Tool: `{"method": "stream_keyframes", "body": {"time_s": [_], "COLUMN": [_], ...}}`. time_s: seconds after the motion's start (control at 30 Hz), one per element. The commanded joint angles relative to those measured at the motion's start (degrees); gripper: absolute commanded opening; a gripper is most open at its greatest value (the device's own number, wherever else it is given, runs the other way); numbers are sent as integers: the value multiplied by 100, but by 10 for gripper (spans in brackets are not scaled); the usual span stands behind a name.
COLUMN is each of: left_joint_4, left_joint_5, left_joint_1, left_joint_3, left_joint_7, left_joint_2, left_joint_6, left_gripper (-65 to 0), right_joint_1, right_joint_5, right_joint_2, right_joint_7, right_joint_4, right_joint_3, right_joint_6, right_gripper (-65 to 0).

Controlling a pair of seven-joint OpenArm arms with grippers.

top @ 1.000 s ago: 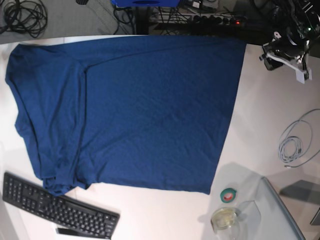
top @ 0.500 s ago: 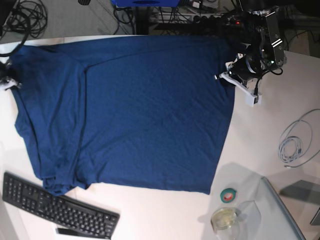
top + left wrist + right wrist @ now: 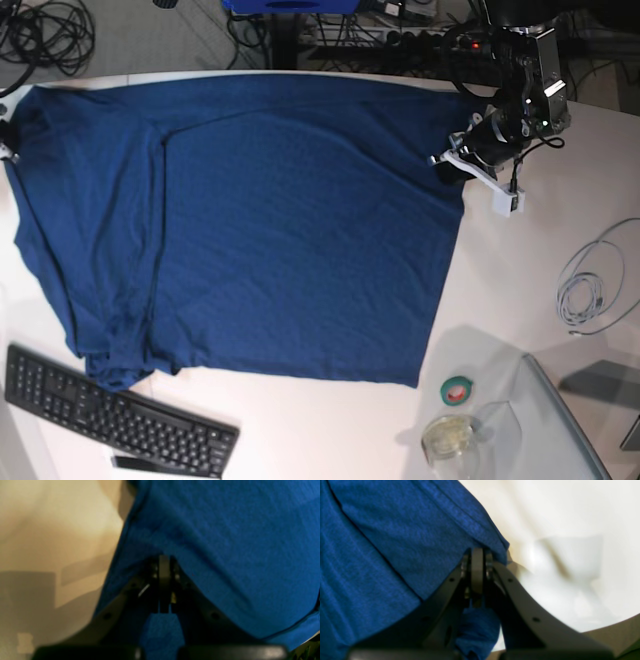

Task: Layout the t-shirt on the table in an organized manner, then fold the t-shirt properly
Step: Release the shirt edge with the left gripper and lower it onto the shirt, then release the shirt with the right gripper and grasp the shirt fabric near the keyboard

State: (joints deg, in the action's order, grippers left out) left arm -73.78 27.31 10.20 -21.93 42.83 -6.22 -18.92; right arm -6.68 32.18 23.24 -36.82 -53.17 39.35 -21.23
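The dark navy t-shirt [image 3: 250, 220] lies spread flat over most of the white table [image 3: 530, 260]. My left gripper [image 3: 448, 163] is at the shirt's far right edge, shut on the cloth. In the left wrist view its closed fingertips [image 3: 163, 561] pinch a raised fold of the t-shirt [image 3: 225, 542] beside the hem. At the shirt's far left corner, only a sliver of my right gripper [image 3: 6, 145] shows at the frame edge. The right wrist view shows my right gripper [image 3: 477, 553] shut on the t-shirt [image 3: 395, 542] at its hem.
A black keyboard [image 3: 110, 415] lies at the near left, just below the shirt. A green tape roll [image 3: 458, 390] and a glass jar [image 3: 450, 440] stand near right, next to a clear tray [image 3: 565, 420]. A coiled grey cable [image 3: 590, 285] lies at the right.
Both grippers came in to the shirt's far corners and closed on the cloth. Since then the left edge has been drawn further left and the right corner has lifted slightly.
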Motion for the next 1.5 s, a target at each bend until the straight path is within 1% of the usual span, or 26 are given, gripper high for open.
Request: {"method": "stream_keyframes", "body": {"time_s": [0.0, 0.13, 0.2, 0.3, 0.4, 0.43, 0.5, 0.57, 0.7, 0.73, 0.8, 0.93, 1.03, 1.17, 1.47], "left_joint_4": [42, -108, -398, -978, -1462, -1594, -1769, -1857, -1849, -1840, -1822, -1840, -1725, -1532, -1532], "left_joint_5": [-335, -327, -309, -291, -291, -291, -291, -291, -300, -300, -309, -300, -327, -300, -300], "left_joint_1": [75, 84, 172, 295, 418, 427, 427, 427, 427, 435, 444, 620, 638, 638, 629], "left_joint_3": [-9, -9, -9, -9, -158, -308, -651, -967, -1530, -1644, -1837, -2136, -2268, -2303, -2303], "left_joint_7": [311, 319, 328, 328, 645, 820, 1084, 1181, 1198, 1207, 1207, 1181, 1172, 1172, 1172], "left_joint_2": [-51, -51, -51, -51, -51, -16, 2, 2, -42, -59, -139, -174, -174, -235, -244], "left_joint_6": [173, 173, 173, 173, 173, 173, 164, 155, 147, 147, 138, 138, 138, 138, 138], "left_gripper": [-650, -650, -650, -650, -650, -650, -650, -650, -650, -650, -650, -650, -650, -650, -650], "right_joint_1": [22, 22, 13, -31, 4, 127, 391, 769, 1833, 2088, 2492, 3037, 3222, 3222, 3204], "right_joint_5": [30, 30, 30, 39, 39, 39, 39, 39, 39, 30, 30, 30, 30, 30, 30], "right_joint_2": [168, 141, 106, -43, -96, -96, -34, 71, 150, 159, 159, 159, 159, 124, 115], "right_joint_7": [64, 47, 47, 47, 38, 38, 38, 64, 82, 82, 196, 908, 996, 1014, 996], "right_joint_4": [-77, -261, -613, -1211, -1729, -1791, -1729, -1536, -613, -349, 178, 1189, 1567, 1594, 1602], "right_joint_3": [166, 219, 219, 219, 201, 69, -502, -1206, -2278, -2454, -2718, -3491, -3922, -3975, -3984], "right_joint_6": [-8, -70, -70, -70, -70, -70, -70, -70, -70, -61, -52, -17, -17, -17, -17], "right_gripper": [-642, -642, -642, -642, -635, -635, -626, -569, -377, -354, -353, -351, -351, -351, -353]}}
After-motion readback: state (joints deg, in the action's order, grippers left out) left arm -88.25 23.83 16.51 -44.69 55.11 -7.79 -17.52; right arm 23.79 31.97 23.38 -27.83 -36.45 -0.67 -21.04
